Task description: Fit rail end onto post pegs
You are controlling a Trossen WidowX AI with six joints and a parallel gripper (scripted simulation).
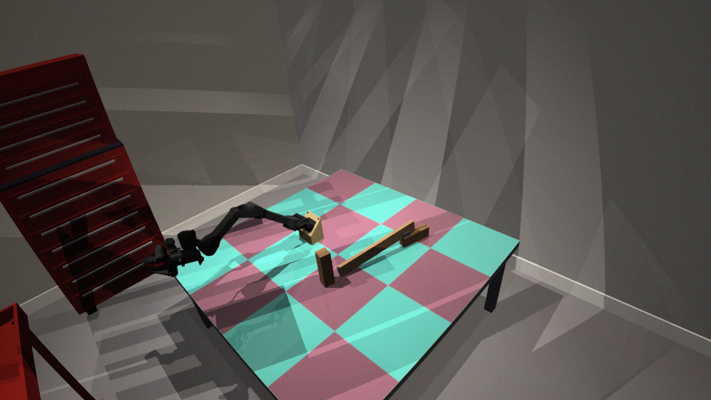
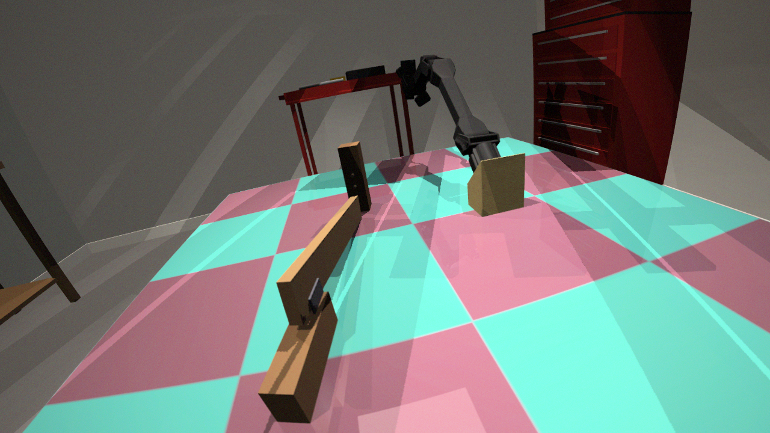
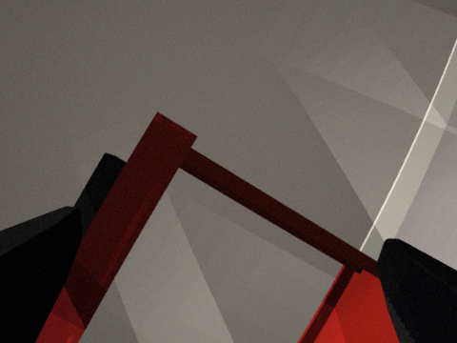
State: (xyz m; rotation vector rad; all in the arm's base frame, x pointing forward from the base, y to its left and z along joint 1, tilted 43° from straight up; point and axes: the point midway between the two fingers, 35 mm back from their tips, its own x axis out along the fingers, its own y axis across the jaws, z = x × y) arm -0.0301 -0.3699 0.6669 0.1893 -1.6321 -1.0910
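Observation:
The long wooden rail (image 1: 375, 248) (image 2: 320, 248) slopes down from the low footboard block (image 1: 415, 237) (image 2: 302, 367). Its far end is at the dark bracket (image 2: 316, 296); its near end is down by the table, in front of the post and apart from it. The short wooden post (image 1: 325, 269) (image 2: 349, 164) stands upright. Two small pegs show on its rail-facing side in the exterior view; the holes in the rail are not visible. My gripper (image 1: 146, 266) (image 3: 235, 239) is open and empty, beyond the table edge at the left in the top view, far from the rail.
The arm's base is at the tan angled block (image 1: 313, 233) (image 2: 497, 185) on the checkered table (image 1: 387, 318) (image 2: 538, 237). A red drawer cabinet (image 1: 74, 199) (image 2: 581, 91) stands beyond the table. A red workbench (image 2: 312, 94) stands behind it; red framework (image 3: 138, 200) shows in the wrist view.

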